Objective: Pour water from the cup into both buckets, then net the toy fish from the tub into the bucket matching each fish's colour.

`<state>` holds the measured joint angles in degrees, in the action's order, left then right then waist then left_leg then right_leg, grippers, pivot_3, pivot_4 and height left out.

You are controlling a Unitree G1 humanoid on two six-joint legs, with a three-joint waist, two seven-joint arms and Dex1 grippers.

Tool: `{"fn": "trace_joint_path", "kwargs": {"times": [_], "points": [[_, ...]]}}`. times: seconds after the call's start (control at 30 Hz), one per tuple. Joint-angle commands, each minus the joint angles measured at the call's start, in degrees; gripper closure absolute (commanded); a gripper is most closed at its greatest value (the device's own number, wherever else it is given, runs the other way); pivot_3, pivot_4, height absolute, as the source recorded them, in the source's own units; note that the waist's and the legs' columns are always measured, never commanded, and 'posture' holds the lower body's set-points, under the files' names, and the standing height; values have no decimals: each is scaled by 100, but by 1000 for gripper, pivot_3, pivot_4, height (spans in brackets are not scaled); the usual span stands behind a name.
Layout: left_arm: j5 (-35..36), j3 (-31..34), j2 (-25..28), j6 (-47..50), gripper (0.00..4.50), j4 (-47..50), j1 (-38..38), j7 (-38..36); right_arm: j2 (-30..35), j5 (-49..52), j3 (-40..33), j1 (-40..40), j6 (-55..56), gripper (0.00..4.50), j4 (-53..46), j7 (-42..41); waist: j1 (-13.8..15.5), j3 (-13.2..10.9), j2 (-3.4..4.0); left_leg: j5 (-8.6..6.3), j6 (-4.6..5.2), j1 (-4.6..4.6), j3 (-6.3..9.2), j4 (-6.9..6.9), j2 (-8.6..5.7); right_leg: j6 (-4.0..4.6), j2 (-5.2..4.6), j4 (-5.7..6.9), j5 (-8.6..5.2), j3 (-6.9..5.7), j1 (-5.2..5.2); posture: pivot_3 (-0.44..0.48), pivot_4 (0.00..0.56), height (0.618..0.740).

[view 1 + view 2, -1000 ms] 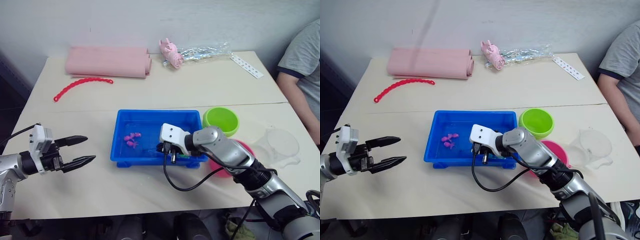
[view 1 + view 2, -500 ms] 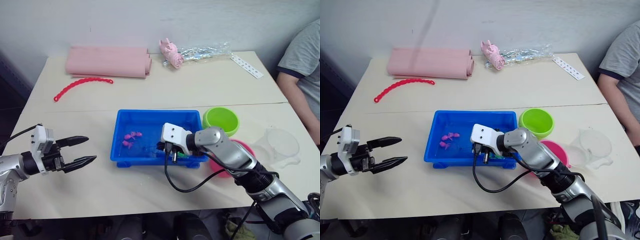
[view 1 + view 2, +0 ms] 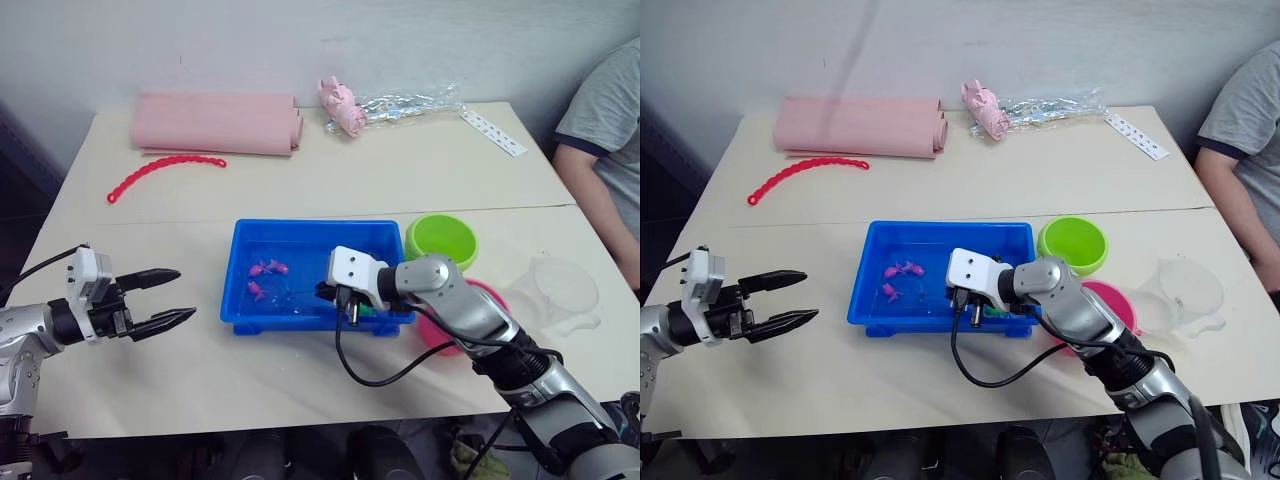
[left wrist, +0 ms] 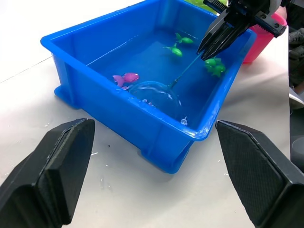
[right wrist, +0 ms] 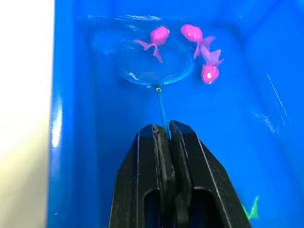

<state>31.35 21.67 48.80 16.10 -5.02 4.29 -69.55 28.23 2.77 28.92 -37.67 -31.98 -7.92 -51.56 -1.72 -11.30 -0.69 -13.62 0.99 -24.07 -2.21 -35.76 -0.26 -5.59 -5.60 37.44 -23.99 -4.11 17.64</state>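
Note:
The blue tub (image 3: 240, 262) holds water and toy fish. My right gripper (image 5: 161, 128) is shut on the net's thin handle above the tub's near right part. The net's hoop (image 5: 154, 71) is under the water, and one pink fish (image 5: 159, 35) lies over its far rim. Two more pink fish (image 5: 192, 32) float just beside it. Green fish (image 4: 214, 65) sit near the right gripper (image 3: 326, 293). My left gripper (image 3: 183, 293) hangs open over the table left of the tub. Right of the tub stand the green bucket (image 3: 441, 240), the pink bucket (image 3: 492, 295) and the clear cup (image 3: 560, 285).
At the back of the table lie a pink rolled cloth (image 3: 215, 122), a red bead chain (image 3: 160, 170), a pink toy (image 3: 340, 105) with clear wrapping and a white strip (image 3: 492, 132). A person's arm (image 3: 600, 150) is at the table's right edge.
My right gripper has shifted slightly to the right with the net. The pink fish have drifted apart in the water. The left gripper has barely moved.

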Motion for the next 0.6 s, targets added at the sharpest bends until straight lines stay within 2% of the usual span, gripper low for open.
{"fn": "trace_joint_path", "kwargs": {"times": [0.03, 0.33, 0.6], "points": [[22, 48, 15, -83, 62, 61, 45, -9, -157, -121, -27, -70, 54, 4500, 43, 84, 0, 0, 0, 0, 0, 0, 0, -1, 0, 0, 0, 0, 0, 0, 0, 0, 150, 740], [11, 44, 17, -99, 62, 45, 46, 0, -342, -86, -238, 24, 496, 4500, 97, 48, 0, 0, 0, 0, 0, -1, 0, -5, 0, 0, 0, 2, 0, 0, 0, 0, 150, 740], [-9, 29, 4, -154, 62, -7, 65, 7, 62, 313, -647, 321, 392, 4500, -485, -399, 5, 0, 0, 0, 1, -2, 1, -7, 0, 0, 0, 2, 0, 0, 0, 0, 150, 740]]}}
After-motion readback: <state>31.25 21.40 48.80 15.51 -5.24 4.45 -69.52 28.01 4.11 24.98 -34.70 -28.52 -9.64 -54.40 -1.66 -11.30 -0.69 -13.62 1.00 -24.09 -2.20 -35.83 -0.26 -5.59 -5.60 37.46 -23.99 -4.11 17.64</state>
